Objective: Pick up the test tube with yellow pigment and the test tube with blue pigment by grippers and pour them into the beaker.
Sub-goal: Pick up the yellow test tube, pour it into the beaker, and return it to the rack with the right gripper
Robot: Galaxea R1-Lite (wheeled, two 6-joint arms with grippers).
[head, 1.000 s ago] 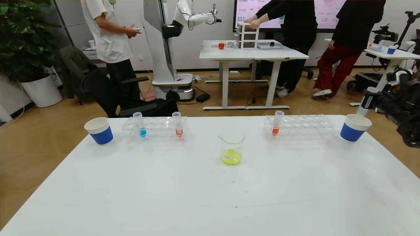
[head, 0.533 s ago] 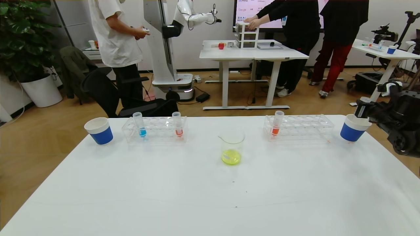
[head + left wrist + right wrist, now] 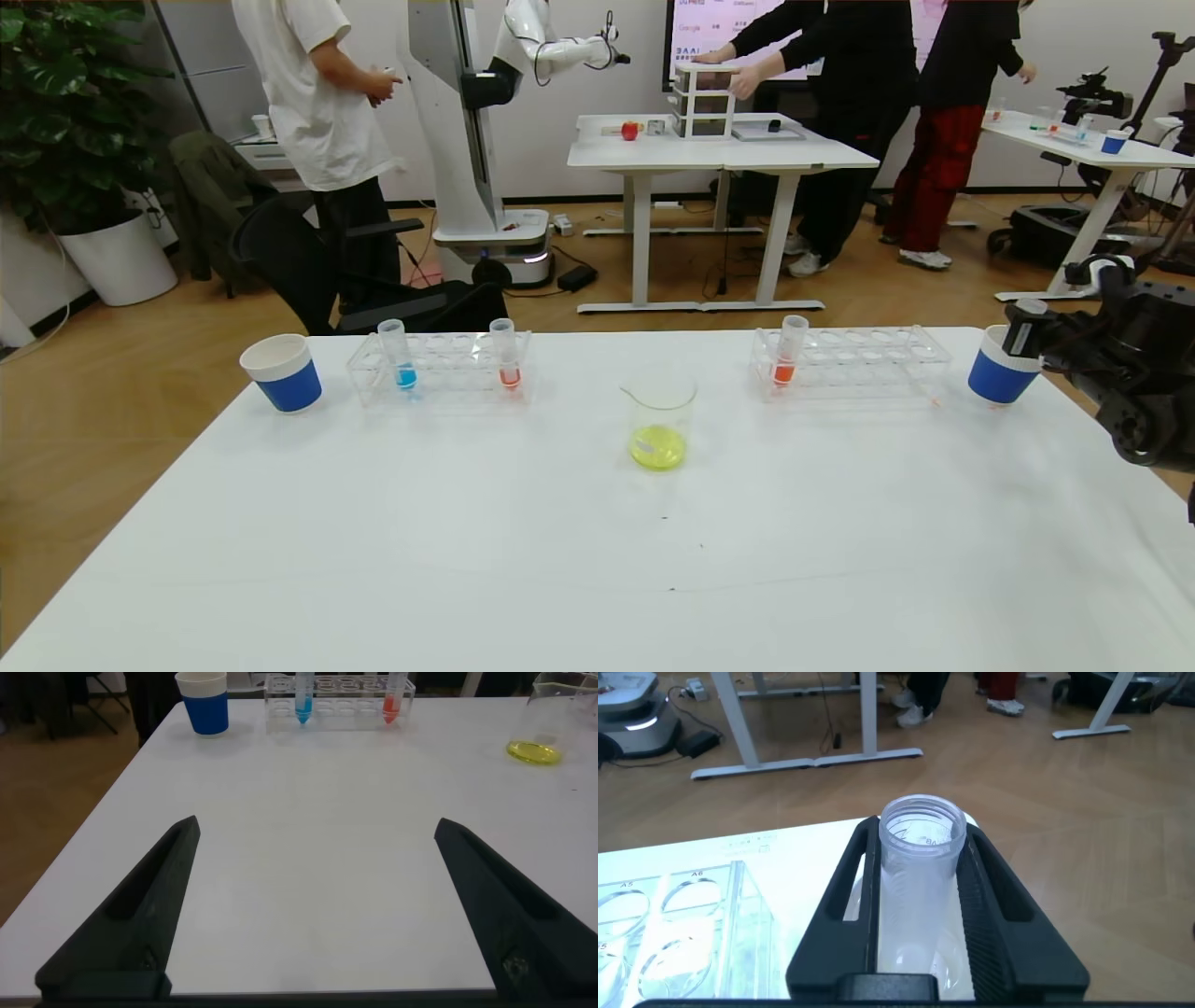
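Head and R wrist views show right end effector (image 3: 920, 905) clamped on emptied tube (image 3: 920, 873) over right cup (image 3: 997, 378); beaker (image 3: 661, 420) well left.

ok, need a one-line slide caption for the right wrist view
Right gripper clamps an emptied clear test tube upright above the white table's edge, beside a clear tube rack.

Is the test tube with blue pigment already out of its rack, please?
No, the test tube with blue pigment stands upright in the clear rack beside an orange-red tube, with no gripper near it.
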